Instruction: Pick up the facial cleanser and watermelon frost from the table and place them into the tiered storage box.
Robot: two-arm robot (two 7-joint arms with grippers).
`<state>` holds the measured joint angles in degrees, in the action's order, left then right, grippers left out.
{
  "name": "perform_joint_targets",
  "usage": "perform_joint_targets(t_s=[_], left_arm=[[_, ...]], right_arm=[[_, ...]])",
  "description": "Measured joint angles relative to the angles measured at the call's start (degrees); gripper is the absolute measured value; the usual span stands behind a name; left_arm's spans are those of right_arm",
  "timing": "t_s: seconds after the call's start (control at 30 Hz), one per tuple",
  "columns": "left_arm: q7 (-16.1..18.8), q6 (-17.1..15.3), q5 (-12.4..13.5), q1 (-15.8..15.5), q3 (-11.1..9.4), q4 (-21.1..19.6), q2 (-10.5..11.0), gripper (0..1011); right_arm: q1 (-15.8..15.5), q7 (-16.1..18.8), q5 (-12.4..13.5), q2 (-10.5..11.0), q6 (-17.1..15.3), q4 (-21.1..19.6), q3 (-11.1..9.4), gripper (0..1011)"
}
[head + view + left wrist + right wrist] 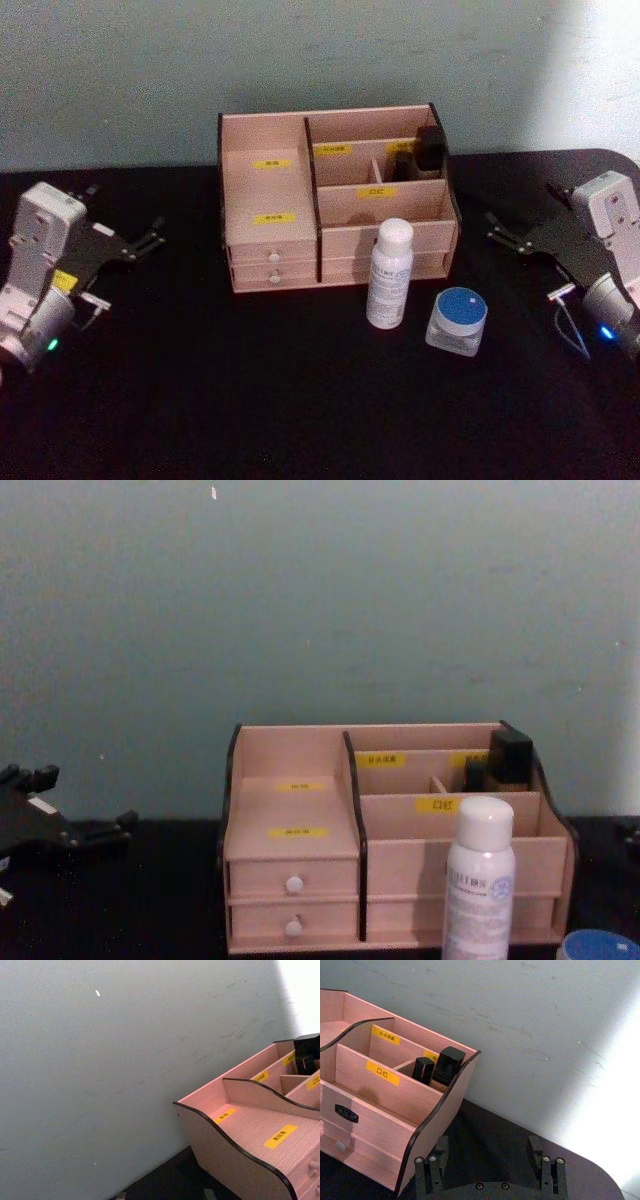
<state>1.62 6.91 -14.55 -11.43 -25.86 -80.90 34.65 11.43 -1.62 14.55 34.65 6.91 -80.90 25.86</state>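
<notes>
We judge the facial cleanser bottle [390, 272] light and slick: grasp mid-body; left gripper [157, 232] and right gripper [488, 1143] stand wide, empty.

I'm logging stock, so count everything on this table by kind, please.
Pale wooden stepped organiser: 1
White cylindrical plastic bottle: 1
Clear squat jar with blue lid: 1
Small black boxy containers inside the organiser: 2
Total: 5
</notes>
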Motion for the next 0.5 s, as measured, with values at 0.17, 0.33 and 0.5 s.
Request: perform_joint_targets(t_s=[0.17,0.33,0.5], left_arm=[[0.0,0.0,0.0,0.0,0.0,0.0,0.0,1001],[0.0,0.0,0.0,0.0,0.0,0.0,0.0,1001],[0.0,0.0,0.0,0.0,0.0,0.0,0.0,1001]], right_arm=[[0.0,0.0,0.0,0.0,0.0,0.0,0.0,1003],[0.0,0.0,0.0,0.0,0.0,0.0,0.0,1003],[0.0,0.0,0.0,0.0,0.0,0.0,0.0,1003]])
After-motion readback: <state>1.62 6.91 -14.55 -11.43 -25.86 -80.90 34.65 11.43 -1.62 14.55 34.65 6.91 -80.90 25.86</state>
